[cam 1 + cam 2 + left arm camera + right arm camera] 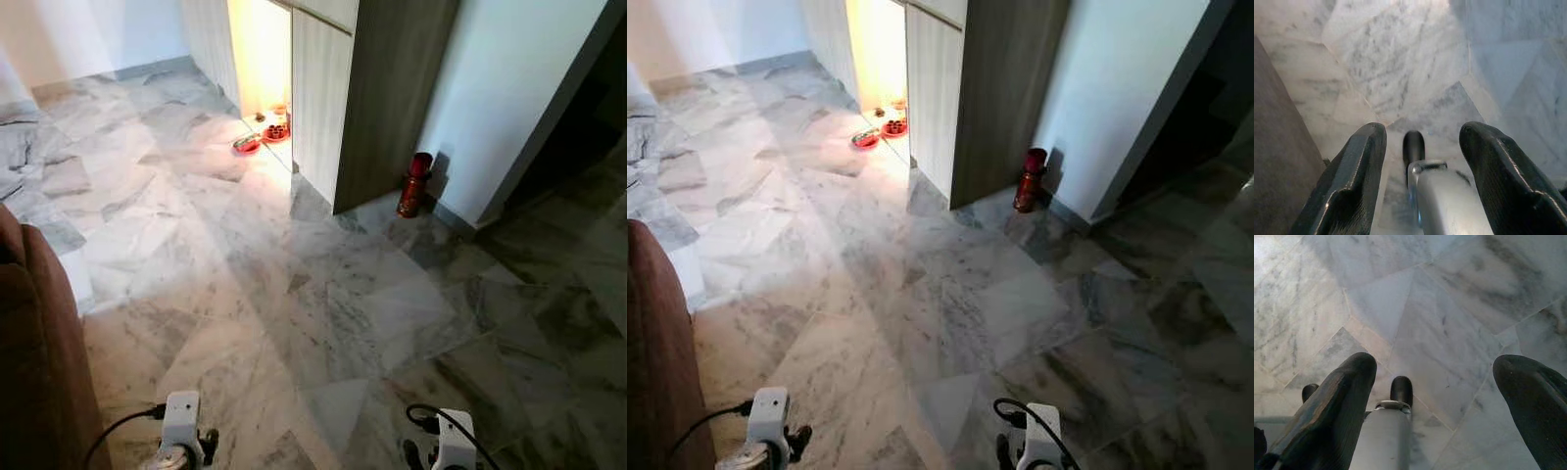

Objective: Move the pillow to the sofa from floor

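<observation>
The brown sofa (39, 343) rises at my left edge, and its side also appears in the left wrist view (1278, 147). My left gripper (1422, 132) hangs open over the marble floor (294, 284), close beside the sofa, with nothing between its fingers. My right gripper (1437, 362) is also open and empty above bare marble tiles. Both wrists, the left arm (181, 426) and the right arm (453, 443), hang low at the bottom of the head views.
A tall wooden cabinet (372, 98) stands ahead with a lit niche. Red dishes sit on the floor by it. A red vase-like container (415, 184) stands against the white wall. A dark doorway (588, 127) opens at the right.
</observation>
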Motion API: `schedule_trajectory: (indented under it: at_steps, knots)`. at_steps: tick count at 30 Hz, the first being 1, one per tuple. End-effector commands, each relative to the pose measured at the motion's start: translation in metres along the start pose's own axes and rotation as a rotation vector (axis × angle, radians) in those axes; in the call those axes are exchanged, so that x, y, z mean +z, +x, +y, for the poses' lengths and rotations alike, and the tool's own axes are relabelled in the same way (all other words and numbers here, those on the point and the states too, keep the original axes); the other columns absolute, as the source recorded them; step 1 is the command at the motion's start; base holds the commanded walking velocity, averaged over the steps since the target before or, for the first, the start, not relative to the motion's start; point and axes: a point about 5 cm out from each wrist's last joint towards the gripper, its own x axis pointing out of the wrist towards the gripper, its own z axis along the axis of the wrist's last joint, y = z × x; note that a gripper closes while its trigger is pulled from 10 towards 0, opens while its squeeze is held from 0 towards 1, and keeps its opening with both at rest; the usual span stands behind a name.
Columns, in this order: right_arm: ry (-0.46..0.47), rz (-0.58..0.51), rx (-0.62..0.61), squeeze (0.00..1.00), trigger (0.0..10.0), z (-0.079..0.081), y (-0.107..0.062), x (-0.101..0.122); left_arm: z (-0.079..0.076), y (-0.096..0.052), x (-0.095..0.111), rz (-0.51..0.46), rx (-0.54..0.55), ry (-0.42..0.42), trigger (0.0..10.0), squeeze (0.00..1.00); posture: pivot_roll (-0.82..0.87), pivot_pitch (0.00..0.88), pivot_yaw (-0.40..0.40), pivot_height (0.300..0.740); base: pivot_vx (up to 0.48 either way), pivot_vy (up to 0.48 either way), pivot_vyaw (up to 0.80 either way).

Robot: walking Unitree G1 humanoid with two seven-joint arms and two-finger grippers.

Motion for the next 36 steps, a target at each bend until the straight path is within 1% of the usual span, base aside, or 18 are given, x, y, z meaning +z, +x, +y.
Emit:
schedule_trajectory:
  at_steps: [1,2,4,6,8,11,15,24,36]
  knots:
    - [-0.004,-0.010,-0.002,0.00,10.0,0.0002,0.0001,0.0015,0.0020,-0.0002,-0.0021,0.014,0.016,-0.006,10.0,0.00,0.13,0.080,-0.046,0.740,0.000,0.000,0.00]
    - [-0.005,-0.013,0.000,0.00,10.0,0.0006,0.0002,0.0020,0.0000,-0.0003,-0.0019,-0.004,0.022,-0.022,10.0,0.00,0.13,0.079,-0.046,0.740,0.000,0.000,0.00]
    - [-0.006,-0.015,0.002,0.00,10.0,0.0008,0.0002,0.0025,-0.0017,-0.0023,-0.0097,-0.020,0.026,-0.026,10.0,0.00,0.13,0.079,-0.046,0.740,0.000,0.000,0.00]
    - [-0.006,-0.016,0.002,0.00,10.0,0.0009,0.0002,0.0026,-0.0016,-0.0028,-0.0106,-0.030,0.030,-0.034,10.0,0.00,0.12,0.078,-0.044,0.740,0.000,0.000,0.00]
    - [-0.005,-0.018,0.005,0.00,10.0,0.0010,0.0003,0.0029,-0.0012,-0.0035,-0.0097,-0.063,0.034,-0.060,10.0,0.00,0.12,0.078,-0.045,0.740,0.000,0.000,0.00]
    - [-0.004,-0.018,0.006,0.00,10.0,0.0013,0.0003,0.0029,-0.0018,-0.0036,-0.0105,-0.061,0.026,-0.045,10.0,0.00,0.12,0.075,-0.045,0.740,0.000,0.000,0.00]
    - [-0.005,-0.019,0.011,0.00,10.0,0.0027,0.0004,0.0029,-0.0023,-0.0039,-0.0109,-0.067,0.026,-0.047,10.0,0.00,0.12,0.073,-0.043,0.740,0.000,0.000,0.00]
    - [-0.002,-0.019,0.025,0.00,10.0,0.0057,0.0006,0.0031,-0.0026,-0.0030,-0.0031,-0.103,0.030,-0.055,10.0,0.00,0.12,0.062,-0.042,0.740,0.000,0.000,0.00]
    - [-0.002,-0.019,0.025,0.00,10.0,0.0057,0.0006,0.0031,-0.0026,-0.0030,-0.0031,-0.103,0.030,-0.055,10.0,0.00,0.12,0.062,-0.042,0.740,0.000,0.000,0.00]
